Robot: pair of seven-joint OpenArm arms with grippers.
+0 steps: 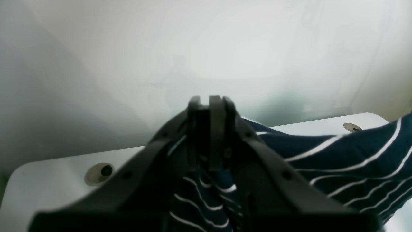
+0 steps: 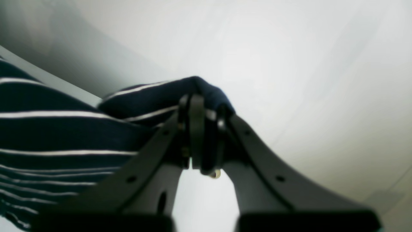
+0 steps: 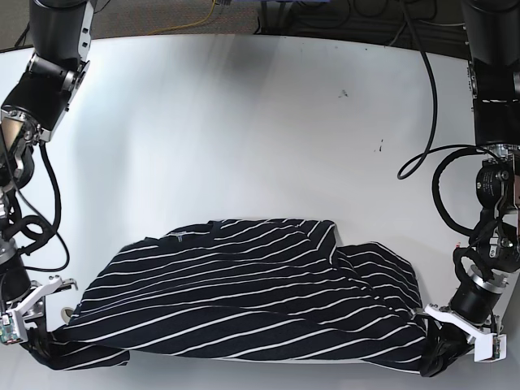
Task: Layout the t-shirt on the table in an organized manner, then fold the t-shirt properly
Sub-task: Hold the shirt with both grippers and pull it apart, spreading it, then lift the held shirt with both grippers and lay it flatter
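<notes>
The t-shirt [image 3: 244,305], black with thin white stripes, is held up, wrinkled, between my two grippers above the white table [image 3: 260,122]. In the base view my left gripper [image 3: 432,361] is at the shirt's lower right corner and my right gripper [image 3: 45,345] at its lower left corner. The left wrist view shows the left gripper [image 1: 209,104] shut on a bunch of striped fabric [image 1: 206,190], with the t-shirt [image 1: 354,154] stretching off to the right. Seen from the right wrist, the right gripper [image 2: 199,106] is shut on a fold of the t-shirt [image 2: 64,135].
Two round grommets [image 1: 99,173] [image 1: 352,127] sit in the table's edge near the left gripper. Small dark specks [image 3: 343,93] mark the far tabletop. Cables [image 3: 422,154] hang by the arm on the right.
</notes>
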